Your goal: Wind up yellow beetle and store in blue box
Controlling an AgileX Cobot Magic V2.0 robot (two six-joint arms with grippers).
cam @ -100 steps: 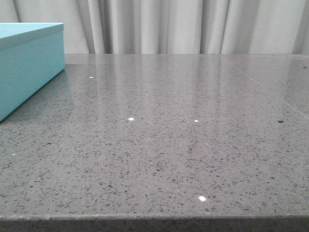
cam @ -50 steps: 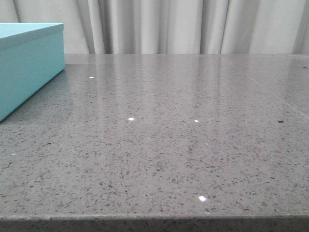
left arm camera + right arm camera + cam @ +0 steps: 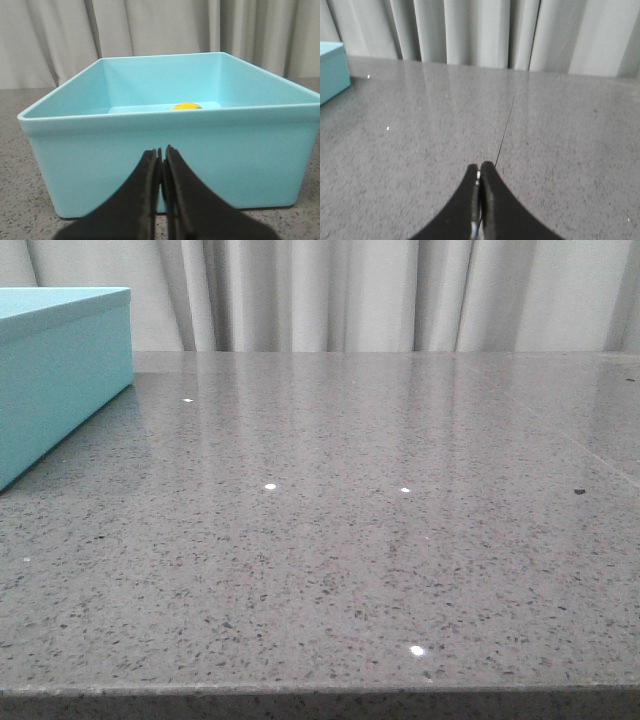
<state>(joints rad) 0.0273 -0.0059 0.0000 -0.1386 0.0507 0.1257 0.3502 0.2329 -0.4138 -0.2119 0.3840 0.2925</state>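
So our left hand [image 3: 162, 150] is pressed together, the two black fingers [image 3: 148, 172] just about touching with only a thin slit between them, and it's holding nothing. It sits just outside the near wall of the blue box [image 3: 165, 150], apart from it as far as we can tell. Over that wall we can spot the yellow beetle [image 3: 187, 106] lying inside the box on its floor, toward the far wall, only the rounded top showing.

Our right hand [image 3: 479, 167] is the same deal, squeezed together and empty, hanging over the bare grey speckled worktop [image 3: 545, 130], with a corner of the box off to one side.

Compared with a second ago, the front view looks pretty much unchanged: the box sits at the left edge and the worktop lies open beside it; the whole picture just looks nudged a hair over
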